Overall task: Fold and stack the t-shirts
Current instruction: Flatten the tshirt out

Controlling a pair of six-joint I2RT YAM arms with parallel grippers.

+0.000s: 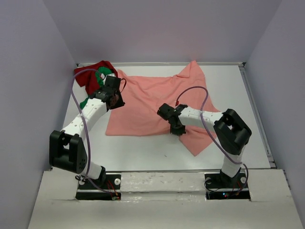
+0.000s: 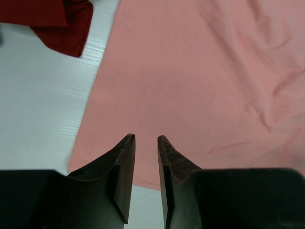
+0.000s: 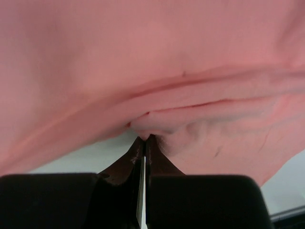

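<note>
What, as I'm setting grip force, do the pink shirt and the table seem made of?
Pink shirt: soft matte cloth, likely cotton knit; it creases and bunches at the right pincer. Table: hard white board with faint parallel ridges and slight sheen, perhaps plastic or laminate.

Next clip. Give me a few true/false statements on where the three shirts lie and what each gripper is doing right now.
1. The right gripper is shut on a fold of the pink shirt. True.
2. The green shirt lies bunched against the dark red shirt at the far left. True.
3. The left gripper holds the dark red shirt. False: its fingers are parted and empty, above the pink shirt's left edge.
4. The pink shirt is folded into a neat square. False: it lies spread out and wrinkled.
</note>
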